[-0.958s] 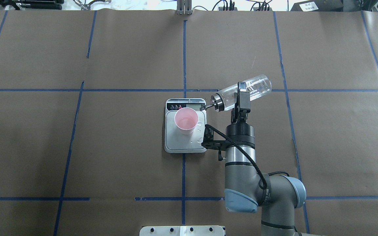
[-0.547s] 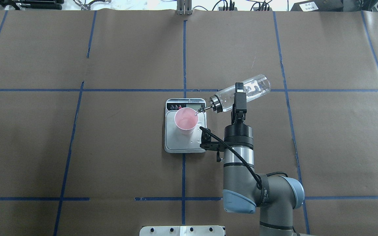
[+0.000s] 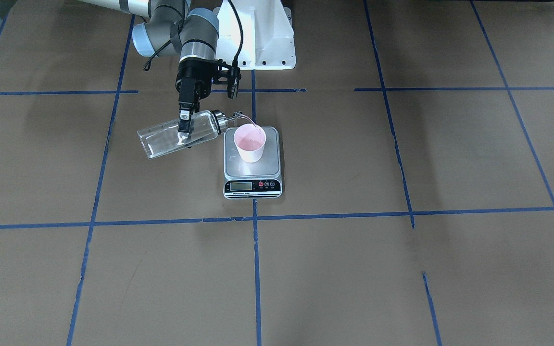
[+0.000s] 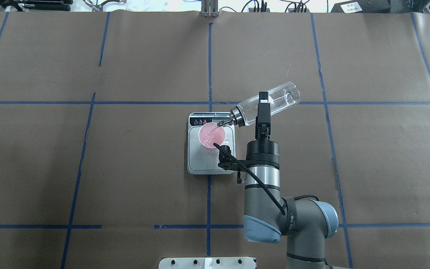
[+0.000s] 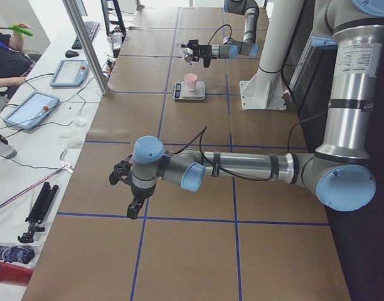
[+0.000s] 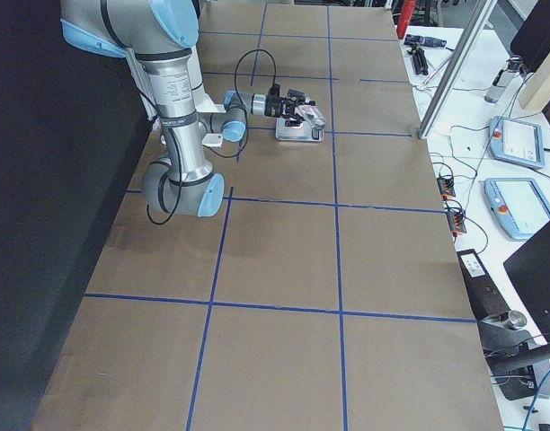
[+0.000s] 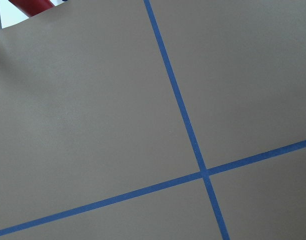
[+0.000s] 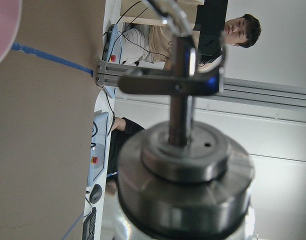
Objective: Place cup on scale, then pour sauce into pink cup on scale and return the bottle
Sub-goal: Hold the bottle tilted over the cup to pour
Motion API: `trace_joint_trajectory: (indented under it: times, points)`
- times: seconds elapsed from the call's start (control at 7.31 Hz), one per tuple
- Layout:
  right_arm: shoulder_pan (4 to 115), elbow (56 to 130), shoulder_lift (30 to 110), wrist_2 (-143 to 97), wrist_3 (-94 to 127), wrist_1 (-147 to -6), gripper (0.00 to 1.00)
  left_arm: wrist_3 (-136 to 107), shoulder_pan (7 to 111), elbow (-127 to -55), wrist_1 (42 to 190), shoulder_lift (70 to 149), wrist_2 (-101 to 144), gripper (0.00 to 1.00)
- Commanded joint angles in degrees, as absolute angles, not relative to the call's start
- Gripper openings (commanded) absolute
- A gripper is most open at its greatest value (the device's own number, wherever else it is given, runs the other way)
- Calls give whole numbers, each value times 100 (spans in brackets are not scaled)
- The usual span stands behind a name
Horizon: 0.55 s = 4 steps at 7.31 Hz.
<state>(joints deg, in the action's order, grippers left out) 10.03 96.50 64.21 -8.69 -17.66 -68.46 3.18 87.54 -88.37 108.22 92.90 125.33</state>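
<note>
Status: pouring with right gripper [image 4: 262,105], fingers pinched across mid-body of bottle [image 4: 282,97], glass held clear of table [image 4: 125,168]. Tilted well past level: base high and out to robot's right, spout [image 4: 224,121] low at cup [image 4: 209,137] rim on display side. Thin clear stream of sauce [image 3: 251,119] arcing from spout tip down into cup. Cup upright on scale [image 4: 203,162], set toward display end of platform, inside its edges. Scale flat on table, straddling centre tape line, black display strip facing away from robot. Possibly droplets on platform just right of cup in overhead view; too small to call.

Left gripper [image 5: 133,210] well apart from all of that, far along table, hanging over bare brown paper. Seen only from side camera, so cannot tell whether fingers spread or pressed together. Left wrist view: paper, 2 crossing blue tape lines and a red object past paper's edge at top left. Right wrist view: straight along metal collar and spout, pink cup edge in top-left corner.
</note>
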Motion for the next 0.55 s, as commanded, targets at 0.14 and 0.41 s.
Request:
trace_joint_trajectory:
  times: [0.14, 0.41]
  points:
    - [1020, 9633, 6477, -853, -1767, -6847, 0, 316, 8754, -8842, 10828, 9290, 12533, 100]
    - [1028, 9580, 6495, -818, -1758, -6847, 0, 308, 8754, -8842, 10828, 9308, 12533, 100]
